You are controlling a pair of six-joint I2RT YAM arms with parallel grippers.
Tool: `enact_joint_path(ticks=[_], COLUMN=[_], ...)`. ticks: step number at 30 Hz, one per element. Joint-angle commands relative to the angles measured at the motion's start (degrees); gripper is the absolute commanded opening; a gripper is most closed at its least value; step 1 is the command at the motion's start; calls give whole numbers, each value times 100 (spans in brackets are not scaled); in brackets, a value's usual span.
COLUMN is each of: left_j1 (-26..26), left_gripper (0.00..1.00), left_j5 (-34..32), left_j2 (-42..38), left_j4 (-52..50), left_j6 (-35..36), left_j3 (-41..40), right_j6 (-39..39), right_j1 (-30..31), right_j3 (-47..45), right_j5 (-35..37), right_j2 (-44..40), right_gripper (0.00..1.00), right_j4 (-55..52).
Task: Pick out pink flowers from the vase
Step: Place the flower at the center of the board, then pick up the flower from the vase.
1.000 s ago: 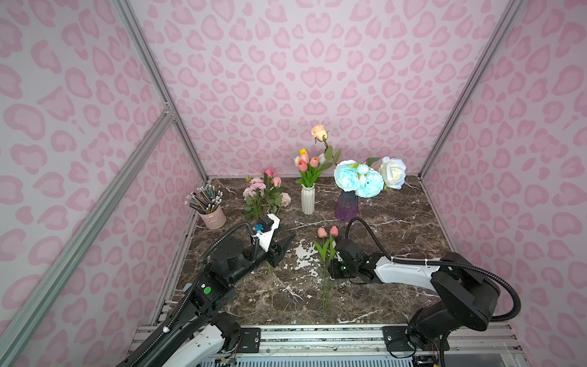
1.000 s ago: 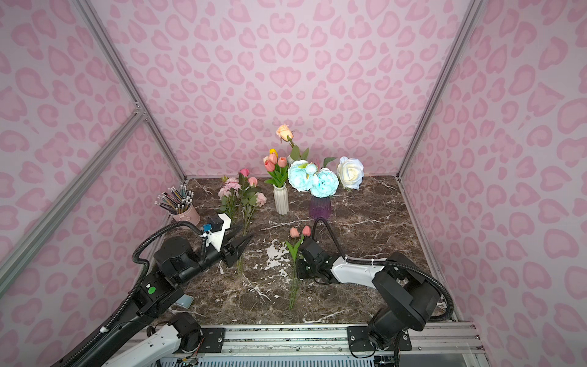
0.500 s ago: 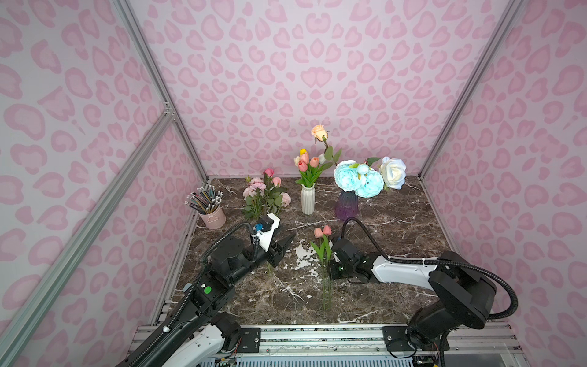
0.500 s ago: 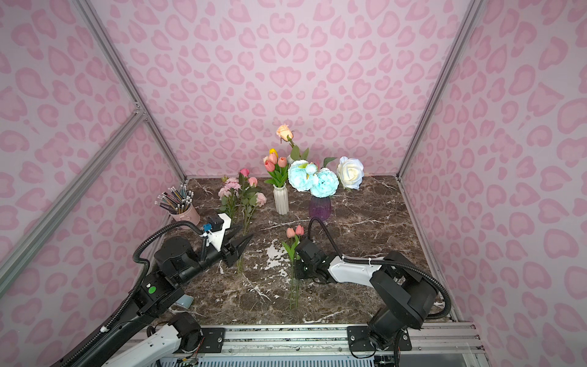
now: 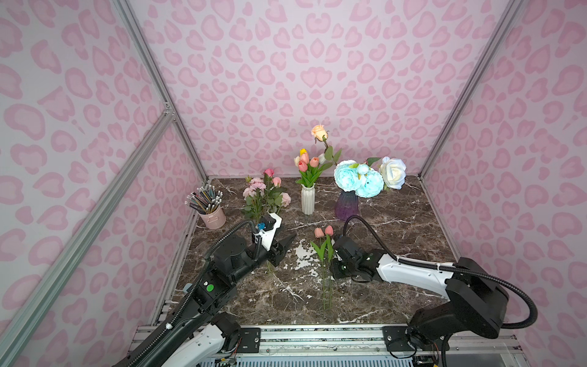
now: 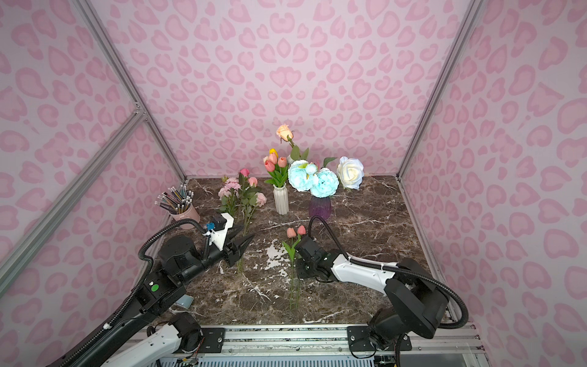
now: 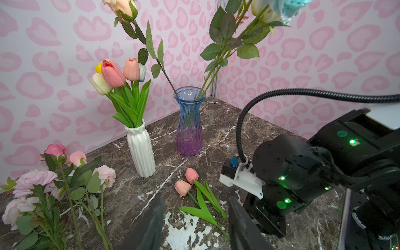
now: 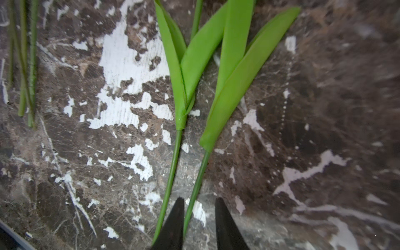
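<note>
Since a second ago my right claw point(image 8: 199, 202) has parted slightly off the salmon tulips point(image 5: 319, 233) lying on the table point(image 5: 397, 241); I'd widen fully, lift straight, avoid snagging stems; left claw point(image 7: 197, 200) spread, empty.

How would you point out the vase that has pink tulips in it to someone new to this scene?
Look along the back edge of the marble table. Between the loose pink bunch lying on the marble and the purple glass vase stands a small white vase. It alone is opaque and ribbed, with salmon-pink tulips and a yellow tulip in it.
</note>
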Motion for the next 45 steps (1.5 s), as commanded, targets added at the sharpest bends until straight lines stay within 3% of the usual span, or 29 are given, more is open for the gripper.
enact_joint_path(ticks=[1, 7, 12, 14, 19, 25, 27, 29, 32, 37, 45], left_j1=[22, 77, 320, 502, 814, 1098, 1222, 1304, 1360, 1398, 1430], left_gripper=[52, 53, 49, 49, 45, 42, 41, 40, 38, 30, 24], left_j5=[-194, -128, 123, 179, 461, 500, 557, 702, 803, 1218, 960], left_j2=[265, 1242, 2355, 2790, 3788, 4851, 5176, 5467, 5861, 6301, 6610], left_j4=[264, 866, 1751, 2208, 3356, 4995, 5409, 5595, 5783, 5942, 5941], left_j6=[9, -292, -297, -367, -50, 130, -2, -59, -70, -125, -81], left_j3=[118, 695, 1149, 1329, 1613, 1579, 1578, 1686, 1885, 2242, 2525], right_j6=[-260, -904, -1873, -2073, -2752, -2976, -3792, -4326, -4210, -4062, -3843], right_j1=[98, 159, 189, 182, 226, 479, 712, 875, 876, 774, 673], right_j3=[62, -225, -1839, -2380, -2267, -2395, -2540, -2560, -2589, -2444, -2422], right_j5=[436, 710, 571, 592, 222, 457, 376, 564, 1103, 933, 882], right_j2=[-528, -1619, -2128, -1890, -930, 501, 1008, 1328, 1556, 1761, 1926], right_gripper=[29, 28, 29, 31, 32, 33, 33, 33, 34, 34, 34], right_j4=[66, 1718, 4949, 6285, 7215, 9289, 10173, 10581, 10843, 10678, 10809])
